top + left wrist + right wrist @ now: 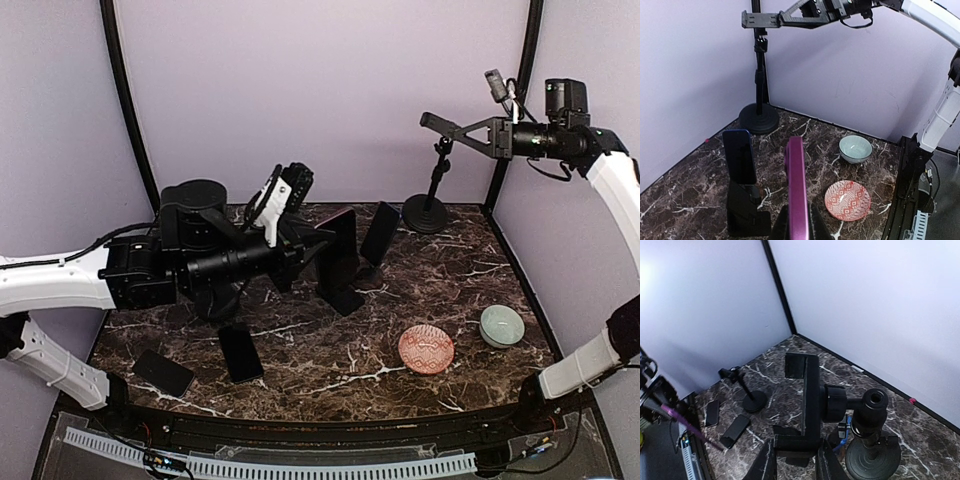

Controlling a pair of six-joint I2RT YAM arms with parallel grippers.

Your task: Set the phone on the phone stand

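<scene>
My left gripper (796, 226) has its fingers clamped on the phone (796, 190). It is a slim magenta handset that I see edge-on and upright in the left wrist view, held above the table (685, 200) near its middle. From above it reads as a dark slab with a reddish rim, and that view shows me two spare phones (241, 353) lying flat near the front left.

The right gripper (796, 460) is closed on the clamp (807, 400) of the tall stand (760, 80), high in the back right corner and well apart from the phone. Its wrist view shows the ball joint and round base below. It also shows a small stand (747, 392) that I cannot pick out from above.

Just left of the phone in the left wrist view, a blue phone (739, 156) leans on a low stand (745, 212). A bowl (855, 148) and a red dish (847, 200) sit to the right.
</scene>
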